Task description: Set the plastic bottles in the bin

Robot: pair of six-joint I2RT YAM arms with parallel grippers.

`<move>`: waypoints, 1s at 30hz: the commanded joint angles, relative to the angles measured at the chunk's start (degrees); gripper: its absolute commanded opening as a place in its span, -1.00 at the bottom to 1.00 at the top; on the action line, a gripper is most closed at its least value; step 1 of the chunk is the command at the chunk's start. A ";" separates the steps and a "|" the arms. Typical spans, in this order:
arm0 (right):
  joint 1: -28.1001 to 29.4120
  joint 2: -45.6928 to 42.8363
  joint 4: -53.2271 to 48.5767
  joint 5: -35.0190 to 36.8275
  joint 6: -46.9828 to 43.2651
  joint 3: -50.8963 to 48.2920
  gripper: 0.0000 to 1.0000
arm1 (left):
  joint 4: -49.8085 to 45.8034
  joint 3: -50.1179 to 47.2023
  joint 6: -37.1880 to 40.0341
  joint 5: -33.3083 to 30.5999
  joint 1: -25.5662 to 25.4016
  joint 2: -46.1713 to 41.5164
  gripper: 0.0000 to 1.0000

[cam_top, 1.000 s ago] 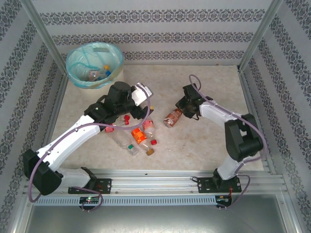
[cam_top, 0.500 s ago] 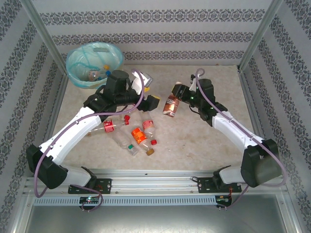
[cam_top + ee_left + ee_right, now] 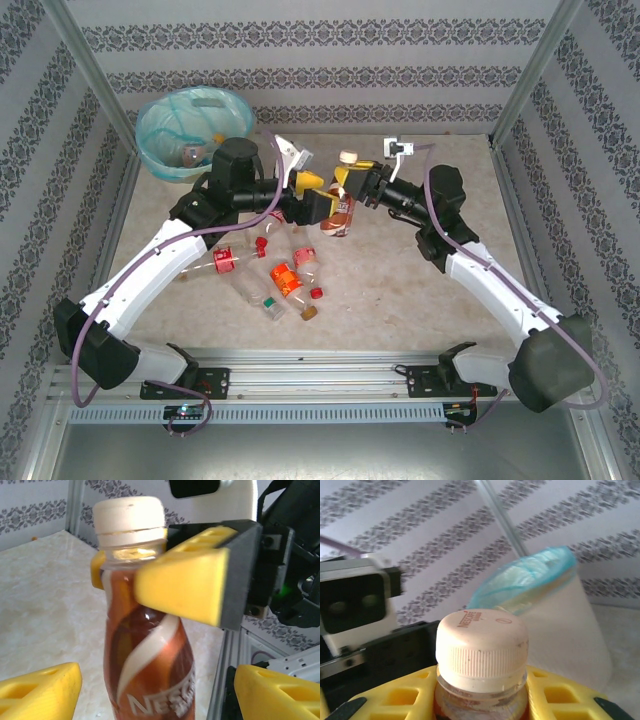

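Note:
A brown-labelled plastic bottle (image 3: pixel 338 217) with a white cap (image 3: pixel 481 647) hangs upright above the table's middle. My right gripper (image 3: pixel 347 182) is shut on its neck, just under the cap; its yellow fingers (image 3: pixel 185 585) clamp there. My left gripper (image 3: pixel 155 695) is open, with a yellow finger on either side of the bottle's body (image 3: pixel 150 650) and apart from it. Several more plastic bottles (image 3: pixel 288 278) lie on the table below the left arm. The bin (image 3: pixel 150 150), lined with a blue-green bag, stands at the far left corner with bottles (image 3: pixel 190 152) inside.
Red caps (image 3: pixel 316 293) sit on some of the bottles on the table. Patterned walls and metal posts (image 3: pixel 525 75) enclose the table. The bin's wall (image 3: pixel 570 630) rises behind the held bottle in the right wrist view.
My right gripper lifted the brown bottle off the table and carried it left. My left gripper rose and turned right until its fingers flank the bottle.

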 commanded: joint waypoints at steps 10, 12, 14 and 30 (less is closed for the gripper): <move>3.08 -2.45 6.38 -3.73 -0.16 2.63 -0.55 | 9.03 -2.22 -4.73 10.10 0.68 -1.10 0.50; 3.27 -2.27 6.86 -3.41 0.23 2.89 -0.55 | 10.57 -2.94 -5.67 11.77 0.70 -1.46 0.48; 3.64 -2.08 7.36 -3.08 0.55 3.22 -0.55 | 11.79 -3.69 -6.36 13.20 0.72 -1.75 0.46; 5.28 -1.04 6.54 -1.28 -0.23 4.56 -0.20 | 13.46 -5.72 -4.78 12.61 0.75 -4.01 0.07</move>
